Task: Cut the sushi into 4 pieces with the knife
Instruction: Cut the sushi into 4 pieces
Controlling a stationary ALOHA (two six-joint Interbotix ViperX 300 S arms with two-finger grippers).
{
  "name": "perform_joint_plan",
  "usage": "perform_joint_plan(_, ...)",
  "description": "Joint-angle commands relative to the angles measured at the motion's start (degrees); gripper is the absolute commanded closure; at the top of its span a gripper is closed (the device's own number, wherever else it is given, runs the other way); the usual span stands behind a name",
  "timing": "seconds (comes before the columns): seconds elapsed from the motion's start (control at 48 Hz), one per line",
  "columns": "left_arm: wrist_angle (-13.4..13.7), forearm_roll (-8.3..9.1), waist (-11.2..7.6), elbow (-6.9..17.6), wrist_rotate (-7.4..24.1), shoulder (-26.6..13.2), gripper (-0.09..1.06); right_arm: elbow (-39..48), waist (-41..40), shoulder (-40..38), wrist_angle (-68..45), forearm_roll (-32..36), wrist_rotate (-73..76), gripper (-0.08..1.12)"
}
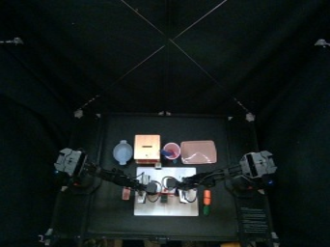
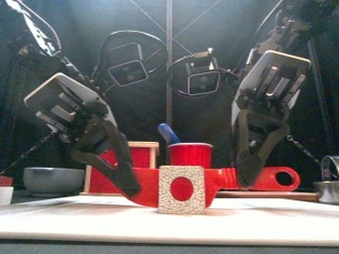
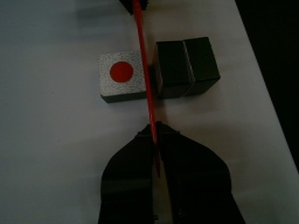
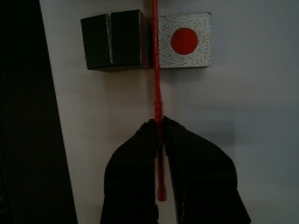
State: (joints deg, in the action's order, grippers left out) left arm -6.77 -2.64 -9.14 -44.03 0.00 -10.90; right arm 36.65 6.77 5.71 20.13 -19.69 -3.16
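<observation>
The sushi roll lies on the white cutting board [image 1: 165, 206]. An end piece with a white face and red centre [image 2: 181, 189] [image 3: 118, 73] [image 4: 184, 39] stands apart from the dark green blocks [image 3: 187, 65] [image 4: 112, 39]. The thin red knife [image 2: 252, 180] [image 3: 145, 79] [image 4: 152, 79] lies edge-down in the gap between them. My left gripper [image 1: 139, 183] [image 2: 117, 171] [image 3: 156, 140] is shut on one end of the knife. At its other end my right gripper [image 1: 191, 185] [image 2: 255, 164] [image 4: 158, 131] is shut on it too.
Behind the board stand a blue-grey bowl [image 1: 123, 151], a wooden box with a red front [image 1: 146, 149], a red cup [image 2: 191, 155] holding a blue knife [image 2: 167, 132], and a pink tray [image 1: 198, 150]. A small orange and green toy [image 1: 204, 198] lies at the board's right edge.
</observation>
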Motion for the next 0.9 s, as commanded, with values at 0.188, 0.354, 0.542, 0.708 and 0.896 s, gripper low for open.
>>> perform_joint_plan(0.188,0.35,5.19,5.71,-0.26,0.26,-0.18,0.56,0.35,-3.52,-0.53,0.26,3.25,-0.18,0.81)
perform_joint_plan(0.354,0.26,7.38,7.56,-0.18,0.26,0.53,0.56,0.35,-4.31,-1.41,0.35,4.13,-0.18,0.81)
perform_joint_plan(0.542,0.35,8.88,8.79,-0.18,0.35,1.32,0.56,0.44,-5.45,-2.90,0.62,4.83,-0.18,0.81)
perform_joint_plan(0.708,0.35,9.23,8.79,-0.53,0.35,4.66,0.56,-0.35,-5.45,-5.80,3.16,5.62,-0.18,0.81)
perform_joint_plan(0.896,0.35,9.58,7.03,-1.23,0.26,11.87,0.56,-1.05,-4.13,-10.28,5.01,4.92,-0.09,0.81)
